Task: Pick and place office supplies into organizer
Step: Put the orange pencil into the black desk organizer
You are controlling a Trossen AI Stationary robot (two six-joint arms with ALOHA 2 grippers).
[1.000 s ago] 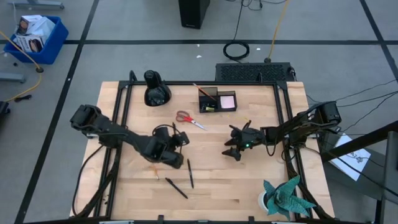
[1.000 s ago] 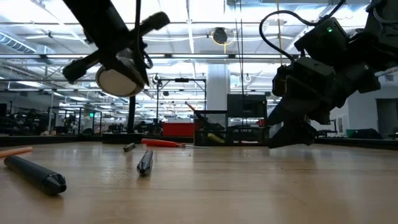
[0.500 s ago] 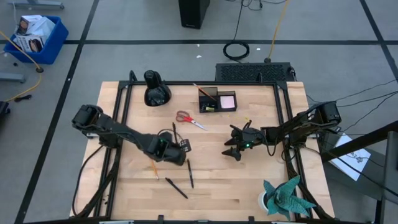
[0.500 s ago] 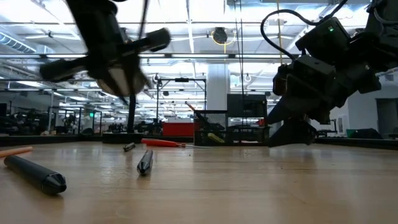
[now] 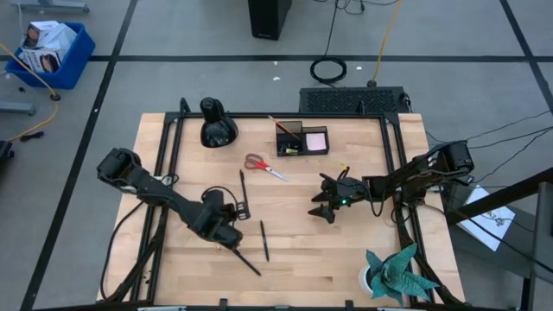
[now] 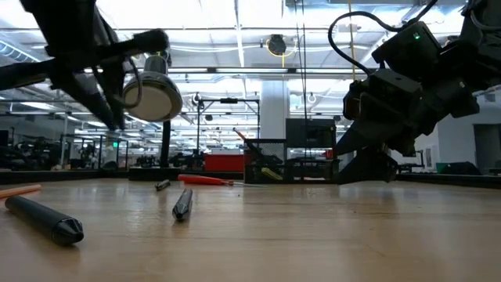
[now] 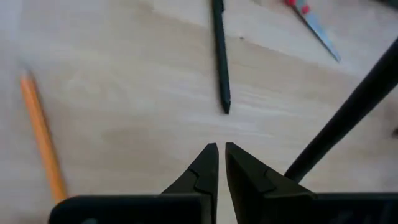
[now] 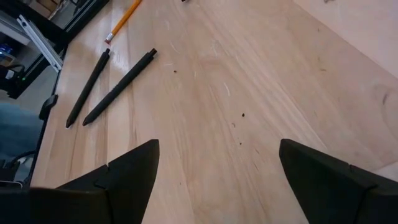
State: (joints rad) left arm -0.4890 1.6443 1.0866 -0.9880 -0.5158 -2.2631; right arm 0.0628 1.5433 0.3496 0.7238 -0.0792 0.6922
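Rounded black bulbous object, table's far left; teal paper plant, near right corner; blue bin, floor.

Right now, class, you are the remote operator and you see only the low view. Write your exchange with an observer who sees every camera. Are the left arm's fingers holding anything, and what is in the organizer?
Observer: In the left wrist view the left gripper has its fingers shut, with nothing between the tips.
Operator: What lies ahead of it?
Observer: A black pen lies flat on the table, just beyond the fingertips.
Operator: And the organizer?
Observer: From above, the organizer has the pink sticky-note pad in its open tray.
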